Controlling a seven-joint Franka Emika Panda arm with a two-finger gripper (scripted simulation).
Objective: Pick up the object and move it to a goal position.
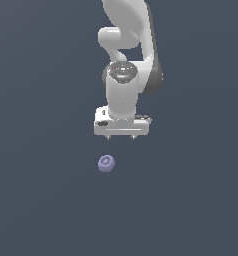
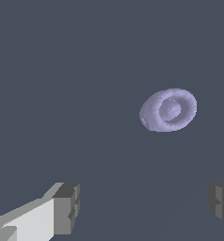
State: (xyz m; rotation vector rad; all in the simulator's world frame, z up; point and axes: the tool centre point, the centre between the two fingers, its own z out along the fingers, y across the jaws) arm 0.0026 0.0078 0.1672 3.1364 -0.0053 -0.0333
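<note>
Nearest the wrist camera are the two dark grey finger pads (image 2: 67,207), one on a white finger and the other at the frame's opposite edge; they stand spread wide apart with nothing between them. The gripper (image 1: 121,136) hangs pointing down, just above the middle of the exterior frame, below the white arm (image 1: 123,60) that enters from the top edge. The object (image 1: 106,163), a small pale lavender rounded knob with ring ridges, lies on the dark grey floor (image 1: 41,200) just below and slightly toward the exterior view's left of the gripper, apart from it and untouched
</note>
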